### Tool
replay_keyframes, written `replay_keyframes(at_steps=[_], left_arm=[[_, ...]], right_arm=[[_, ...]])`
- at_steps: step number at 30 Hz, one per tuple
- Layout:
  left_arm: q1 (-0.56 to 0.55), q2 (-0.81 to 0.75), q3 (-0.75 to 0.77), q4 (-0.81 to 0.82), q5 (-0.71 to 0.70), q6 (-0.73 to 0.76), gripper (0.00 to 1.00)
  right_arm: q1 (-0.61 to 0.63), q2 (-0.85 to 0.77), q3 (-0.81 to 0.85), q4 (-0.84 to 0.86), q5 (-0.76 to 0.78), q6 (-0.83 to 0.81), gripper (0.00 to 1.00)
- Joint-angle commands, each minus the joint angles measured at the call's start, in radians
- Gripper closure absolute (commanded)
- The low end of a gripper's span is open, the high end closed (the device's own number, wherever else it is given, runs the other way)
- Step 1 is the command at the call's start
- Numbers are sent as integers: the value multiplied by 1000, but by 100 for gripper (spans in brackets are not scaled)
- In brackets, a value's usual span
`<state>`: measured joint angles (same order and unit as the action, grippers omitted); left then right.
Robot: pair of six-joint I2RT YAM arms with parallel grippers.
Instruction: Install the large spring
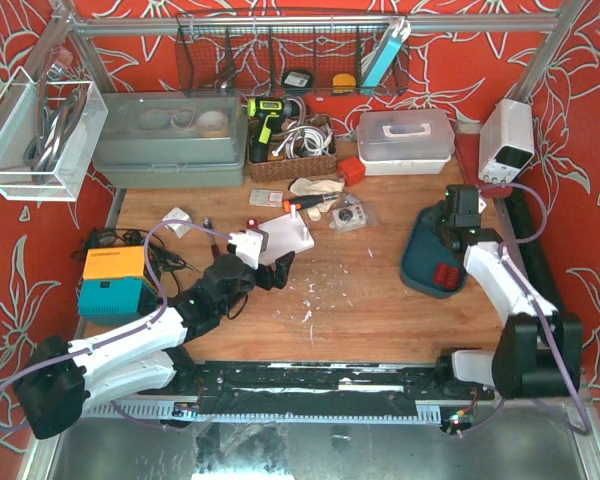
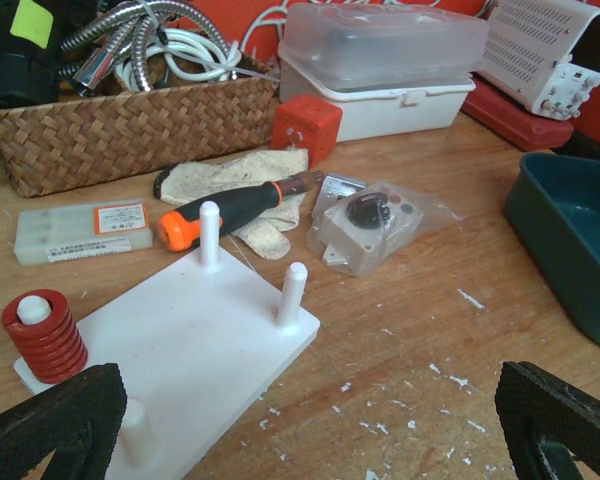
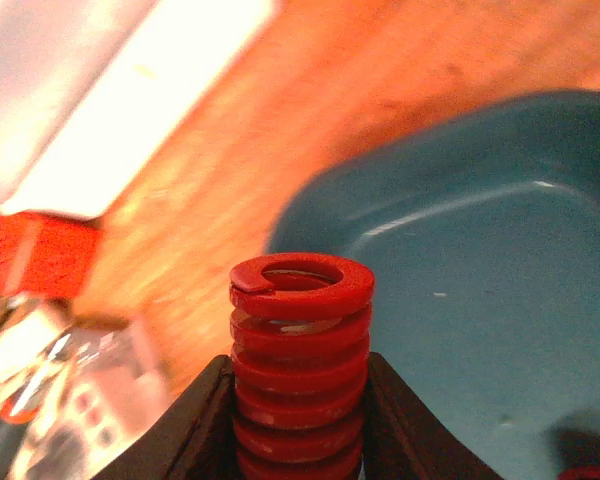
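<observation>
Coils of the large spring [image 3: 300,340] fill the middle of the right wrist view. It stands upright with the right jaws pressed against both its sides, and a teal bin [image 3: 500,250] lies below and behind it. Only this view shows the grip. From the top camera the right arm [image 1: 480,255] hides the spring, and shows only that it hangs over the bin [image 1: 420,268], well to the right of the white peg board [image 1: 285,238].

The left wrist view gives the board [image 2: 200,340] close up, in detail the top camera lacks. A bare peg [image 2: 210,235] stands at the board's far corner and a second bare peg [image 2: 293,290] at its right corner. A small red spring [image 2: 45,335] sits over the peg at its left corner. The left jaws are spread wide and hold nothing, with one black pad in each lower corner of that view, just short of the board's near edge.

Beyond the board's far edge a screwdriver [image 2: 230,210] lies on a glove [image 2: 250,175], close to the far peg. A bagged part [image 2: 370,225] sits just to the far right of the board, and a wicker basket [image 2: 130,130] stands farther back. To the right of the board, bare tabletop [image 2: 430,330] flecked with white chips runs open as far as the bin.
</observation>
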<state>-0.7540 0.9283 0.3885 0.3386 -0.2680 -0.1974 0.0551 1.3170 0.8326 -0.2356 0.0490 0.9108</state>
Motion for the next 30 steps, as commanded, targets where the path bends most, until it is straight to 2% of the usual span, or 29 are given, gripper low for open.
replay_keyframes(at_steps=[1, 6, 12, 19, 23, 25, 30], left_arm=[[-6, -5, 6, 19, -7, 5, 0], [-7, 5, 6, 20, -14, -2, 0], [-7, 16, 11, 25, -1, -26, 0], [-7, 32, 89, -75, -10, -141, 0], [-7, 25, 134, -110, 99, -182, 0], [-7, 14, 146, -106, 174, -202, 4], [-8, 6, 190, -136, 295, -250, 23]], right_arm=[[113, -148, -22, 30, 84, -209, 82], [213, -265, -73, 104, 32, -298, 82], [355, -283, -90, 117, 13, -407, 83], [554, -370, -280, 428, -36, -618, 89], [656, -371, -329, 536, -43, -720, 89], [695, -357, -345, 577, -52, -766, 89], [773, -346, -410, 723, -74, -846, 89]])
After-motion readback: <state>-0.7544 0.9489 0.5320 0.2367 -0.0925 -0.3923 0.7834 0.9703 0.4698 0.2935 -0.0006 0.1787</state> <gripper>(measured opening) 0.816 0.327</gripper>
